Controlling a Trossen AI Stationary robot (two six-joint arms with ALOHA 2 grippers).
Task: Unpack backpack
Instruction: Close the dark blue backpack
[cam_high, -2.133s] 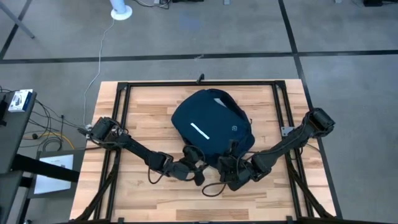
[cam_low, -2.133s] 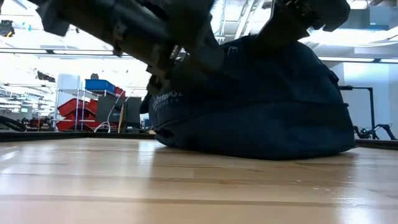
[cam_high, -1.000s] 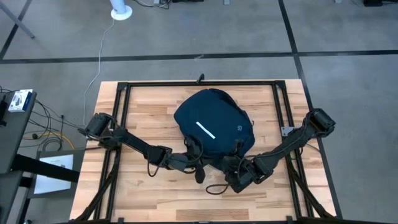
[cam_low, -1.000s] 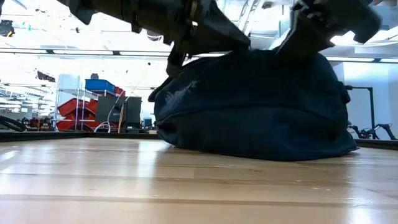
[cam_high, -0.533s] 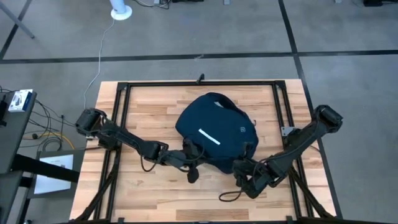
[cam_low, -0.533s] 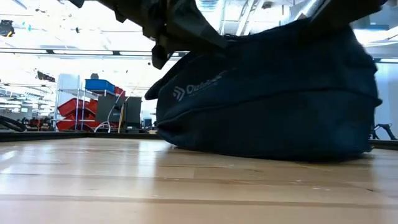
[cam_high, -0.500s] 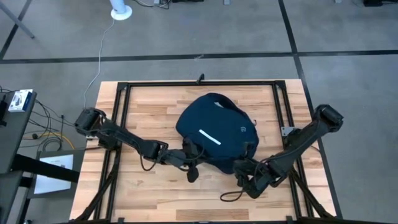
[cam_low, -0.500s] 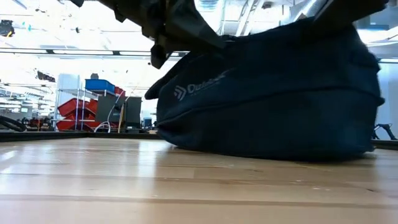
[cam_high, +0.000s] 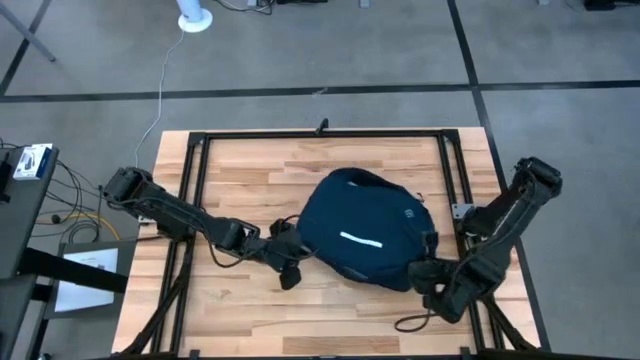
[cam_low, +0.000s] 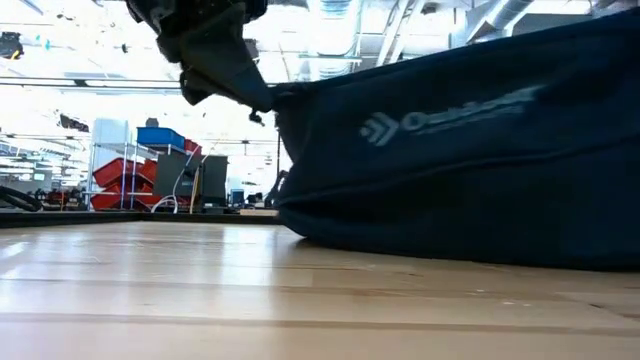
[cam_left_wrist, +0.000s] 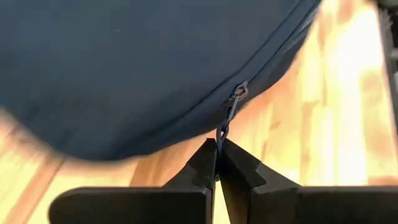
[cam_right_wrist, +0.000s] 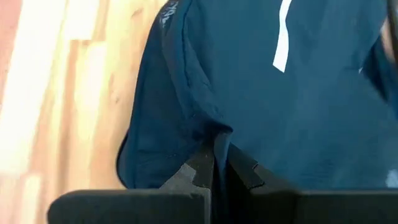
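Navy backpack (cam_high: 365, 240) pinched by L claw (cam_left_wrist: 217, 163) & R claw (cam_right_wrist: 214, 157).

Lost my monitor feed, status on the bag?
Left claw shut on zipper pull cord. Right claw shut on backpack fabric. Backpack on table, unopened. Nothing in the way.

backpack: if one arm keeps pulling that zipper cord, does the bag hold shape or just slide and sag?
Probably sags: the backpack is soft, rounded fabric, and it bunches where the right gripper pinches it. It could also slide, sitting loose on the smooth table. The left gripper is shut on the thin zipper cord, so expect stretch before the zip runs.
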